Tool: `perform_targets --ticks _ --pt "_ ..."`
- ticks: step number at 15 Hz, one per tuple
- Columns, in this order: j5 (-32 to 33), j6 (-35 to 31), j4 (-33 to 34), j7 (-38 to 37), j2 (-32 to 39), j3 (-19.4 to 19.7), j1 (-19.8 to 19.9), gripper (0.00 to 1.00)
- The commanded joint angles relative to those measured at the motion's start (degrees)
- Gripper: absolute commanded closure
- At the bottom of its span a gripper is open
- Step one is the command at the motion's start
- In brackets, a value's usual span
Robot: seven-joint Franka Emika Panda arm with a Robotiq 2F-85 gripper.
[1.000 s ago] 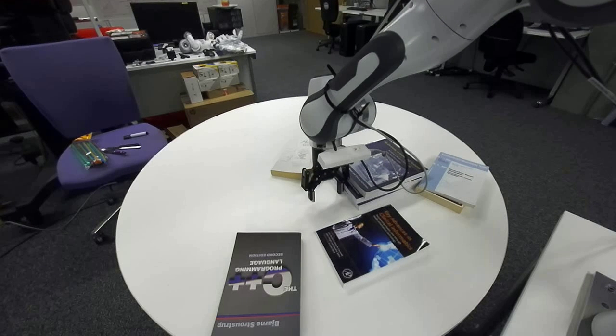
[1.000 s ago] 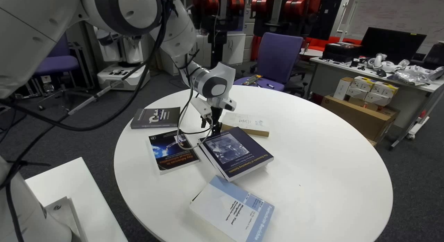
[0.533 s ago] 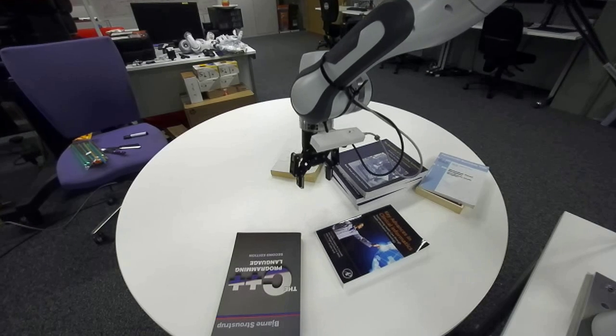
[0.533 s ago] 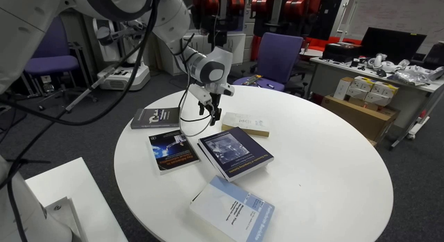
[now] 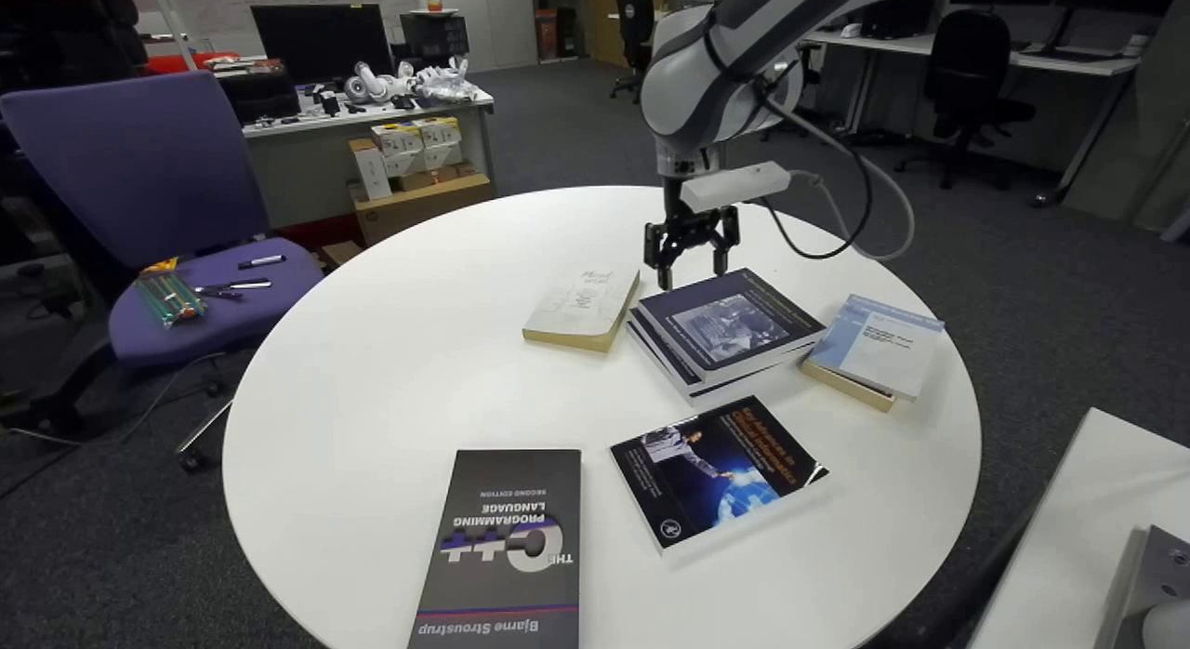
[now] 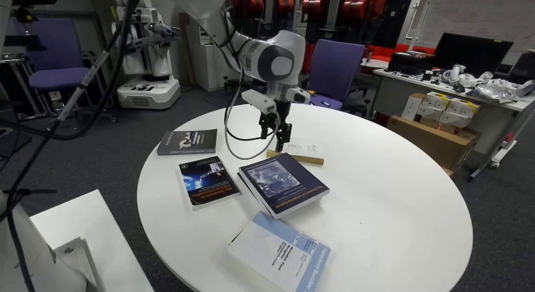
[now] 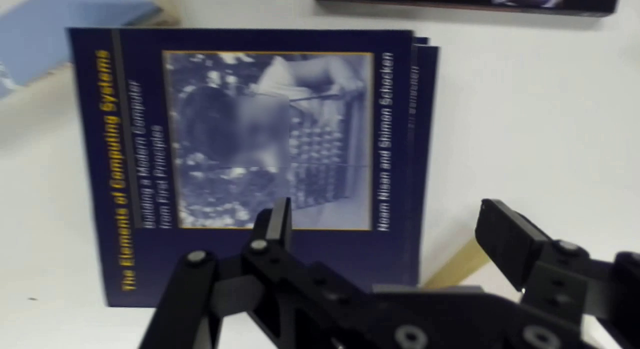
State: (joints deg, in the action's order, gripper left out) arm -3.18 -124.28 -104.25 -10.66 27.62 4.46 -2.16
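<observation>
Tool [image 7: 384,201] spread wide, gripping nothing. Stacked navy books [image 5: 730,319] lie below tool on round white tabletop [image 5: 372,370]; in wrist view, stack's edge runs between separated fingers [image 7: 280,221].

Navy book [image 7: 245,159] — yellow title [image 7: 115,169], gold-edged blue-grey photo [image 7: 270,139] — black fingers [image 7: 510,244], white table [image 5: 418,370]

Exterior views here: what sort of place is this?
Probably a robotics lab: the background shows a white robot marked PR2, a black monitor and a whiteboard with faint writing.
</observation>
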Motion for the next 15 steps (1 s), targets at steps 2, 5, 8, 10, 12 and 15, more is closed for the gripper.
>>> perform_targets --ticks 2,5,8,10,12,15 --pt "6.56 3.63 -5.23 -1.95 -3.64 4.52 2.61 0.0" --pt "9.4 4.26 -6.3 -2.69 -3.0 6.87 4.28 0.0" --pt "12.21 3.96 -7.57 -4.94 -2.84 8.71 5.01 0.0" --pt "14.03 3.87 -8.35 -6.87 -2.51 9.68 5.06 0.0" --pt "15.7 4.15 -8.99 -8.72 -2.32 10.41 5.15 0.0" --pt "18.62 4.34 -9.46 -12.35 -1.97 11.83 5.05 0.0"
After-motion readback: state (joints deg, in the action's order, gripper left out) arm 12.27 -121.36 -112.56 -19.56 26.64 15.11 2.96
